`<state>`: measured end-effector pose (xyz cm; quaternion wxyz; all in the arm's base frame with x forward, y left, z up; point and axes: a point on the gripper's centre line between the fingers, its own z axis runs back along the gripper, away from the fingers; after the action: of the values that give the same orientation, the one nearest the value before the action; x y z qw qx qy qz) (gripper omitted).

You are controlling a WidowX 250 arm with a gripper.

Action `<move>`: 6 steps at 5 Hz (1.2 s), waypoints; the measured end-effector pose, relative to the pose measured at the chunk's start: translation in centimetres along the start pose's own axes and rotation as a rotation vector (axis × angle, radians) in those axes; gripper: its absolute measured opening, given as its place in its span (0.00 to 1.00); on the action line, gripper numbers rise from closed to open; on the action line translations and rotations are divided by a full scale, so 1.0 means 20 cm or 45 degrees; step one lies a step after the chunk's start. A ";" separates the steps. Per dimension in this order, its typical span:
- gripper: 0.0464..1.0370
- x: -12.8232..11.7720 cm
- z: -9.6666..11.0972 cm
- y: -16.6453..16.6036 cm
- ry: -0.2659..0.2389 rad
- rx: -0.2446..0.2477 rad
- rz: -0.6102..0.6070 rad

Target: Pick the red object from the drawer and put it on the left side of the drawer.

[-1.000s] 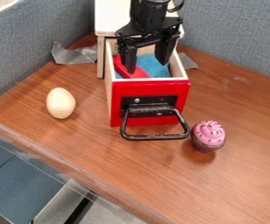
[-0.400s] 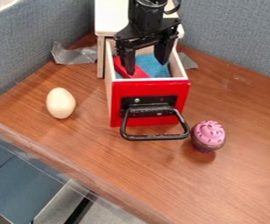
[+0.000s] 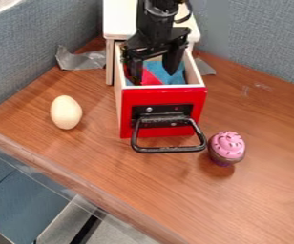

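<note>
Grasping is judged to be the step in hand in the camera view. The red object (image 3: 152, 78) is seen inside the drawer (image 3: 163, 101), toward the picture's left, partly hidden by the gripper (image 3: 154, 67). The two fingers are spread wide, and nothing is seen to be held. The picture-left finger is set over the red object, while the other is placed above the blue lining (image 3: 175, 80). Whether the object is touched cannot be told.

For the next move, the red object should be brought well between the fingers before they are closed; otherwise only an edge may be pinched. A straight lift past the rim is then called for, since the pale side walls could be knocked by either finger. Behind the arm, room is limited by the white cabinet (image 3: 120, 19).

The left side is best read as the tabletop (image 3: 97, 143) at the picture's left, though the inside of the drawer might be meant. Between the drawer and the egg (image 3: 66, 112), a strip of wood is offered for setting down. The handle (image 3: 169, 149) and the cupcake (image 3: 226, 147) would be avoided by that path.
</note>
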<state>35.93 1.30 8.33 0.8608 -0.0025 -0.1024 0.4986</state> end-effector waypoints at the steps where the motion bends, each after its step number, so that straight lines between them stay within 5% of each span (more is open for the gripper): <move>1: 0.96 0.01 -0.05 0.01 0.000 0.033 0.007; 6: 0.93 0.06 -0.17 -0.02 -0.035 0.118 0.057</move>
<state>37.40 2.42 5.30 0.8472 0.0421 -0.0909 0.5218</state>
